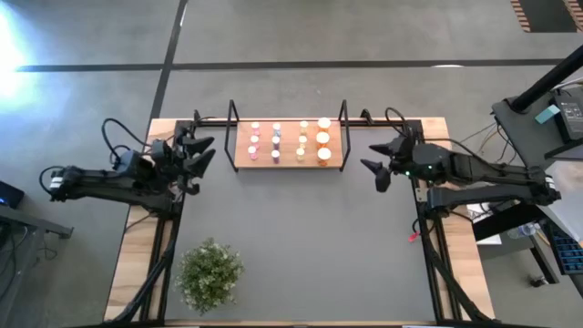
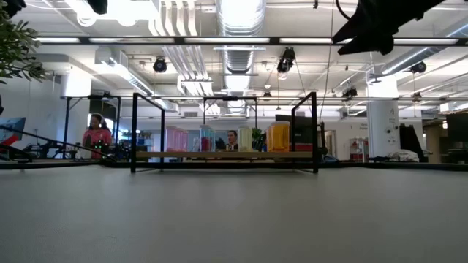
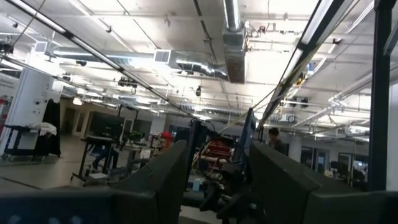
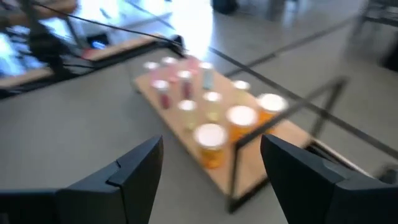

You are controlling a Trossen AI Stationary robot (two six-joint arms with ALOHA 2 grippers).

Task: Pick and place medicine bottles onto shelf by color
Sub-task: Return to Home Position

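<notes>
Grey mat [image 1: 301,228] lies open between shelf [image 1: 242,150], left gripper [image 1: 209,150] and right gripper [image 1: 372,160].

Surface: dark grey table mat [image 1: 301,237] with wooden side edges | Far middle: light wooden shelf [image 1: 242,146], black wire end frames, carrying medicine bottles [image 1: 276,139] in four columns | Near left: green potted plant [image 1: 209,273]

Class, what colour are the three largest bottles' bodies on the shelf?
The bottles are orange; the right wrist view shows this best.
</notes>
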